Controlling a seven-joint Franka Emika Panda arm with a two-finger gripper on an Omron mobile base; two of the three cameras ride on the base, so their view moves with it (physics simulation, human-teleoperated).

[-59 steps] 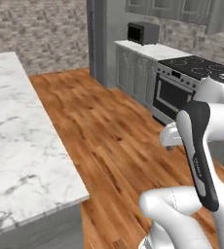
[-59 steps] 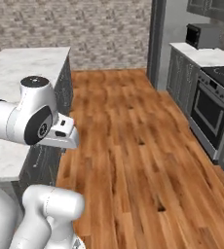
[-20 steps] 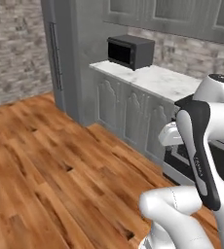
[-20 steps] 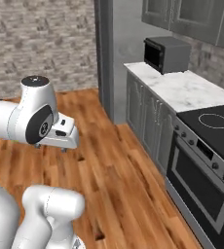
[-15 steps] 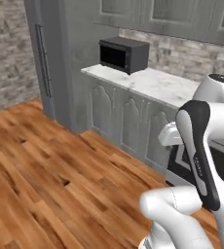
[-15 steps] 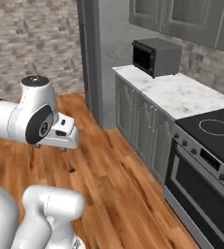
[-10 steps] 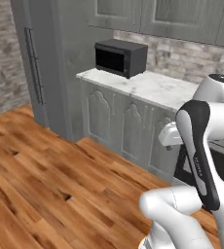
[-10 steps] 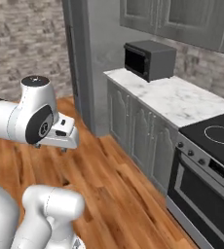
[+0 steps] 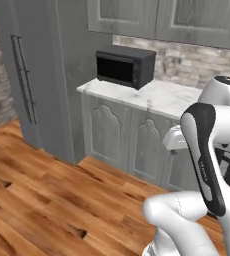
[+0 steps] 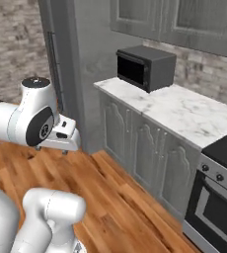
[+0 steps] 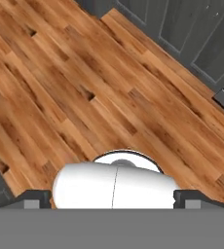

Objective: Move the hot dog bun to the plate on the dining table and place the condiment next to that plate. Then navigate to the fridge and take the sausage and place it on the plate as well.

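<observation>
You see the fridge (image 9: 29, 75) at the left, tall and grey, doors closed, beside the counter (image 9: 152, 97) with the microwave (image 9: 125, 65); your gripper (image 11: 112, 197), well short of it over the floor (image 11: 84, 87), gapes wide, holding nothing.

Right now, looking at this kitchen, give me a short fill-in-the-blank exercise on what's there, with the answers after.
1. The black microwave sits on the marble ____.
2. The floor is made of ____ planks.
3. The tall grey fridge stands to the ____ of the microwave in the left base view.
4. In the right base view, the stove is to the ____ of the microwave.

Missing words: counter; wood; left; right
</observation>
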